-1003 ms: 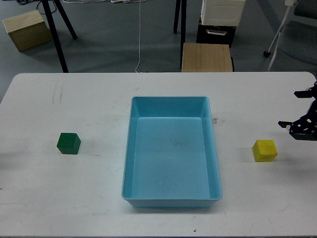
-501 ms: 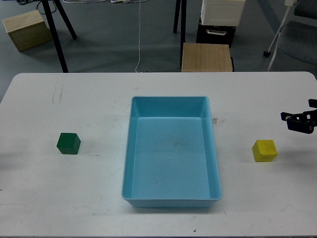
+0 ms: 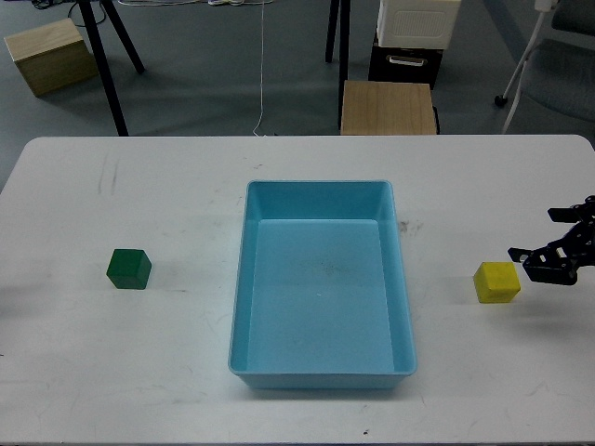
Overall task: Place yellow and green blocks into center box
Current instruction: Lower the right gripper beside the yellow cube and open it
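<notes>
A yellow block (image 3: 496,282) sits on the white table (image 3: 186,186), to the right of the blue box (image 3: 240,279). A green block (image 3: 128,268) sits to the left of the box. The box is empty. My right gripper (image 3: 535,234) comes in from the right edge. It is open, just right of the yellow block and slightly above it, and holds nothing. My left gripper is out of view.
Beyond the table's far edge are a wooden stool (image 3: 388,107), a dark cabinet with a white container (image 3: 414,37), black stand legs (image 3: 112,65) and a chair base (image 3: 530,65). A wooden box (image 3: 48,56) lies on the floor at far left.
My right gripper has moved down and left towards the yellow block. The blocks and the box have not moved.
</notes>
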You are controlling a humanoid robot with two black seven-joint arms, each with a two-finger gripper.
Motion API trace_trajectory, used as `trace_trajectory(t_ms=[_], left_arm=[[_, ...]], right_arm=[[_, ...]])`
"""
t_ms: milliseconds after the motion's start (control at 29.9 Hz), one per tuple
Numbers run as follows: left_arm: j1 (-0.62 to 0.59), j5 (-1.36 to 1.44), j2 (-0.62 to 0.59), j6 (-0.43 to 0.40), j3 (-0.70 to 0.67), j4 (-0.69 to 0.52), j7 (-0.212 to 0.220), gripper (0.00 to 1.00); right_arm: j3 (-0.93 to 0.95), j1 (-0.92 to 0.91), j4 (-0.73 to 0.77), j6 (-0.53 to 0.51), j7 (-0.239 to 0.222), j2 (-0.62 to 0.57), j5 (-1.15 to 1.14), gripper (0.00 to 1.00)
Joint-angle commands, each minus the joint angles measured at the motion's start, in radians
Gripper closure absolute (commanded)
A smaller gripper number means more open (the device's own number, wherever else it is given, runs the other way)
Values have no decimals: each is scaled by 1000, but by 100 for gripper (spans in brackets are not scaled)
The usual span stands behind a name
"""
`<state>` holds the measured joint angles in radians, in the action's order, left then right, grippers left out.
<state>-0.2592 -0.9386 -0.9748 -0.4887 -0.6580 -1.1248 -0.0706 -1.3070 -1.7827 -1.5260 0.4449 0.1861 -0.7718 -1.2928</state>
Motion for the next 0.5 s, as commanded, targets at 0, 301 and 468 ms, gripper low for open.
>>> trace_trajectory(t_ms=[0,301,468], left_arm=[[2,1,1,0,0,0,0,0],[3,3,1,0,0,0,0,0],[-2,4,15,0,0,0,0,0]], right_arm=[[3,6,0,0,-5,-9,21,1],[214,207,-20,29,3,-241,285,1],[342,382,-16,35,3,-274,359,1]])
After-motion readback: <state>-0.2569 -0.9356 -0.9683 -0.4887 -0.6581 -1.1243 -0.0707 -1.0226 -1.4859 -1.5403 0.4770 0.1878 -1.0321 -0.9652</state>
